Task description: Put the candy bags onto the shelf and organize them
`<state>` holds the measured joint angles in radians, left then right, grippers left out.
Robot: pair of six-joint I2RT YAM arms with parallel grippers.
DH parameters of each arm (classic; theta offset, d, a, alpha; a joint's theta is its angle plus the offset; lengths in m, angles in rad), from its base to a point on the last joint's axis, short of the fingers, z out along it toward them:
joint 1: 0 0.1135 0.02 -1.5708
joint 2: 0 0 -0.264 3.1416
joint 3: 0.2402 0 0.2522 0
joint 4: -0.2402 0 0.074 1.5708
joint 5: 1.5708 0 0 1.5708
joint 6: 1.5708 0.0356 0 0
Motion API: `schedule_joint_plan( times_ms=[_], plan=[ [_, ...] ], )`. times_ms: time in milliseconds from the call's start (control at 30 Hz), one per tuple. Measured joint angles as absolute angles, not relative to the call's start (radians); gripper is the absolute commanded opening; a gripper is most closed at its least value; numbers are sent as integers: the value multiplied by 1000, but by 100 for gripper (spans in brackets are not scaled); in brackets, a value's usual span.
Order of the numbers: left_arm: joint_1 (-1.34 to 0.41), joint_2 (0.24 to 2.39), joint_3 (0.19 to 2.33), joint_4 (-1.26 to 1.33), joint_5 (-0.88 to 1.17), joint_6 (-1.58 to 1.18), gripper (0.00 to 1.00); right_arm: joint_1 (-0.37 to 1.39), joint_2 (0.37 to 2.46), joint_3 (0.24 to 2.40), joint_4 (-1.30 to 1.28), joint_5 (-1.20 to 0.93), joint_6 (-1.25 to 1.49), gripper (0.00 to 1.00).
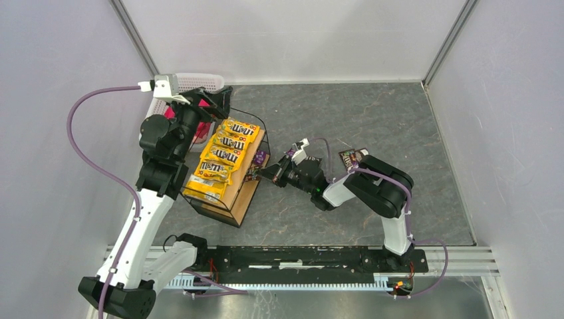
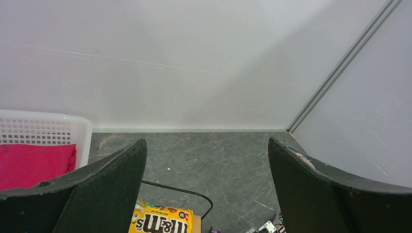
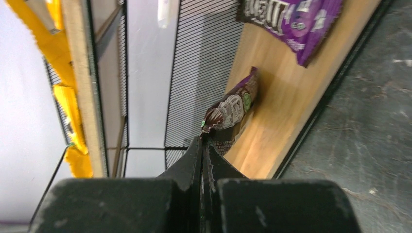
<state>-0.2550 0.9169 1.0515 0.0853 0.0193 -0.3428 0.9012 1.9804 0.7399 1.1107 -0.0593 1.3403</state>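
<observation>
One brown candy bag corner pinched by R gripper, at shelf; L gripper wide apart.

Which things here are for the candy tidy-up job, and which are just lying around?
For the job:
shelf
yellow candy bags on its top tier
purple bag on the lower tier
brown bag pinched by the right gripper
dark bag lying on the table

Just lying about:
white basket
pink cloth inside it
</observation>
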Motion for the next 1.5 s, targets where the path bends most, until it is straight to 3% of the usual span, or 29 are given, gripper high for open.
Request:
schedule_joint_plan(
  times_ms=[300,1000,1067,1233,1300,1500],
  plan=[
    [-120,931,1019,139,114,-410,99,935,2023,781,969,124,1307,0],
    [-112,952,1019,169,192,-436,98,994,2065,903,828,297,1261,2],
    [-112,952,1019,172,193,-436,98,994,2071,909,828,298,1255,7],
    [-112,952,1019,175,194,-436,98,994,2075,913,825,297,1233,40],
    [-112,952,1019,175,194,-436,98,994,2074,913,823,293,1214,48],
    [-112,951,1019,175,194,-436,98,985,1944,817,788,284,1106,57]
  ],
)
